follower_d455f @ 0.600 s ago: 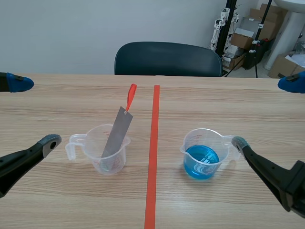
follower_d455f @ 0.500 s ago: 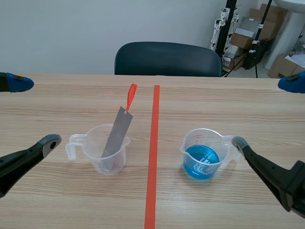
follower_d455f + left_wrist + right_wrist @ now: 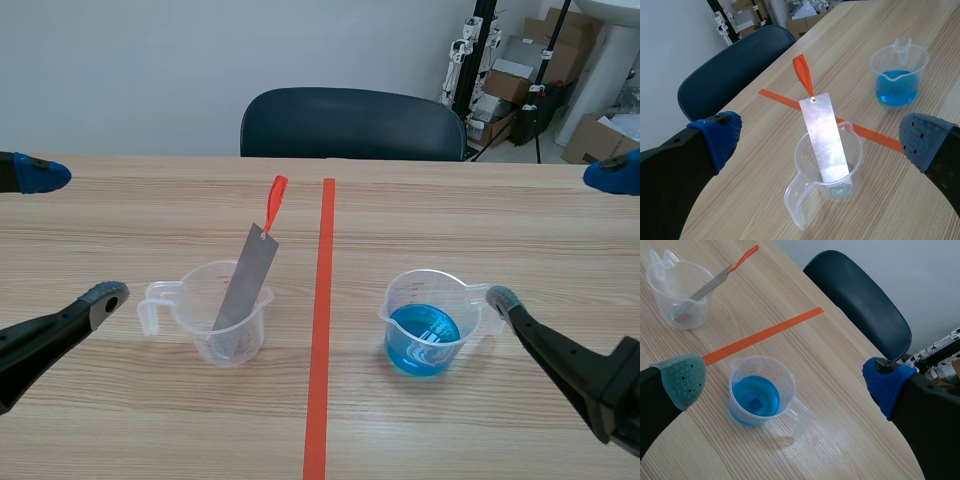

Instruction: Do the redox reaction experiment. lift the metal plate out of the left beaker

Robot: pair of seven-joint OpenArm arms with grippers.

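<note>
In the scene view, the metal plate (image 3: 245,290) stands tilted in the left beaker (image 3: 205,335), a clear plastic jug on the wooden worktop (image 3: 450,215). An orange tag (image 3: 274,203) rises from the plate's top end. Across the red tape line (image 3: 320,330) sits the right beaker (image 3: 430,320), partly full of blue liquid. The left jaws are wide apart, with both pads high above the worktop. The right jaws are wide too, with both pads also high above the worktop.

In the left wrist view, the metal plate (image 3: 825,140) and the left beaker (image 3: 827,172) lie ahead of the spread pads (image 3: 720,137), touched by neither. A dark chair (image 3: 735,70) stands past the worktop's edge.

In the right wrist view, the right beaker (image 3: 760,397) sits beyond the open pads (image 3: 682,380), untouched. The left beaker (image 3: 677,290) with its plate lies farther off, beyond the tape.
</note>
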